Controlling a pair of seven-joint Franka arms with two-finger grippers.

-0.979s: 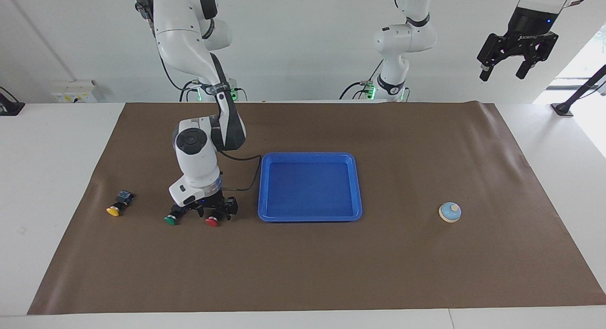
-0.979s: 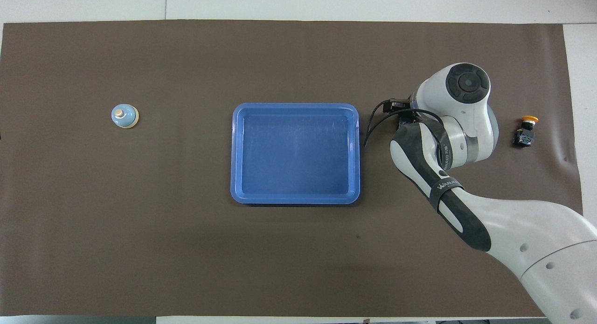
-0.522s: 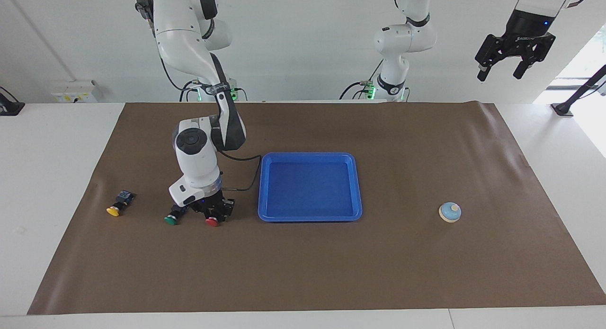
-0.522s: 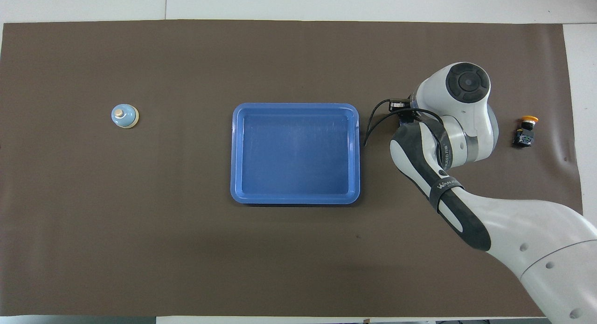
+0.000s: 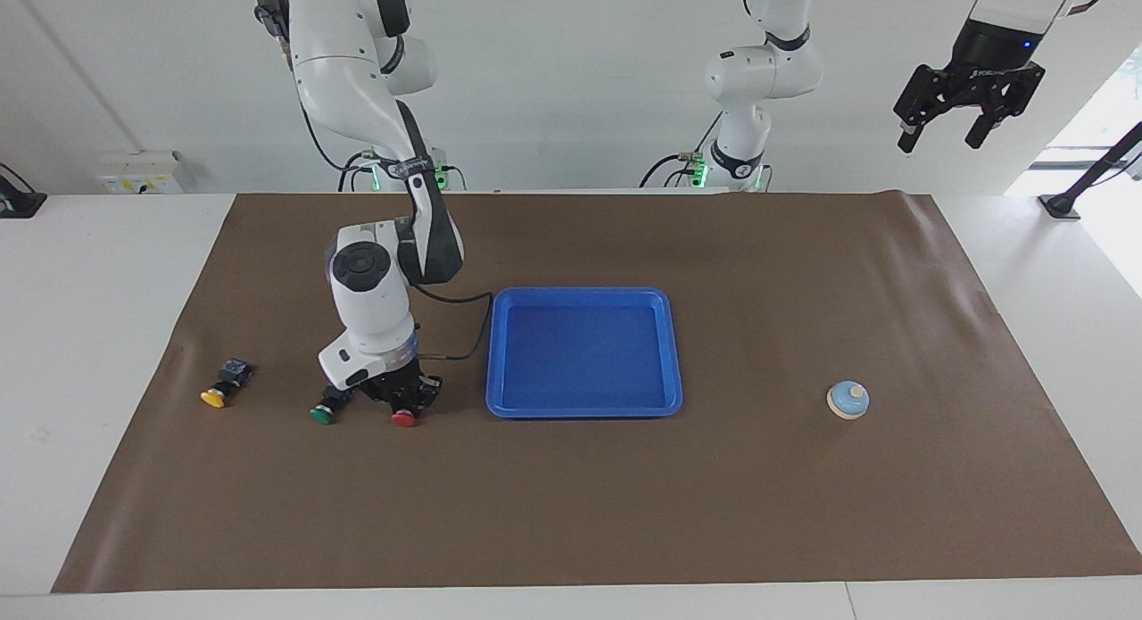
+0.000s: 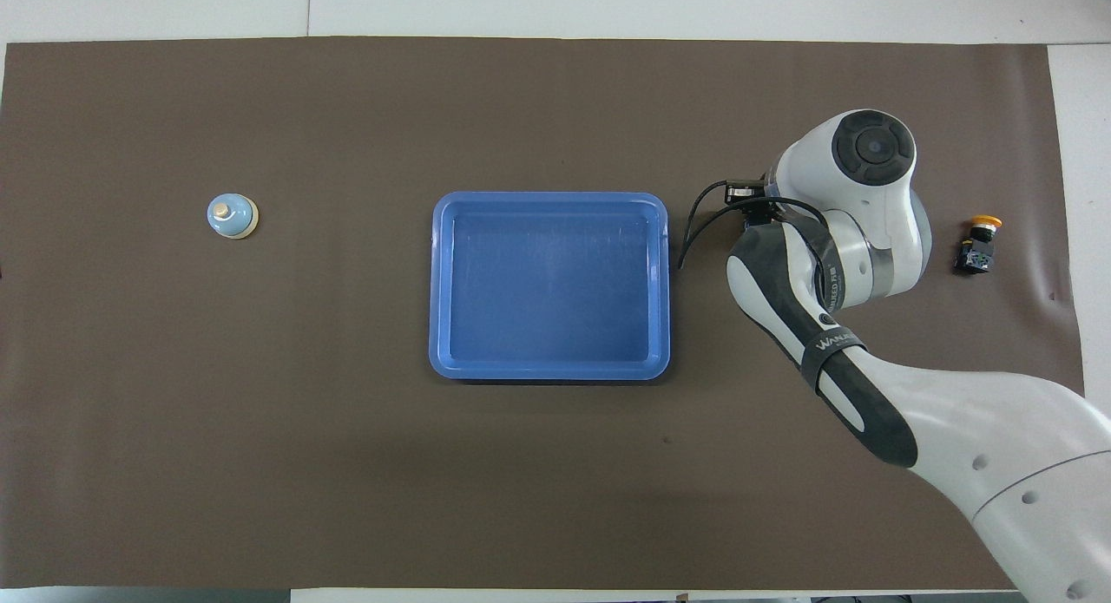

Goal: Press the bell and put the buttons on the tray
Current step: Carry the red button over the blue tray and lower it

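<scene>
Red button (image 5: 403, 416) now gripper-clamped (image 5: 406, 399)

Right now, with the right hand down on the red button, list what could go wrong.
The right hand looks closed on the red-capped black push button, which lies on its side, so it may slip or tilt when lifted. The green-capped black push button lies close beside it and could get nudged.

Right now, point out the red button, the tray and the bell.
red button (image 5: 402, 417), facing view, its red cap.
tray (image 5: 584, 409), facing view, rim farthest from the robots.
bell (image 5: 848, 400), facing view, its light-blue dome.
</scene>
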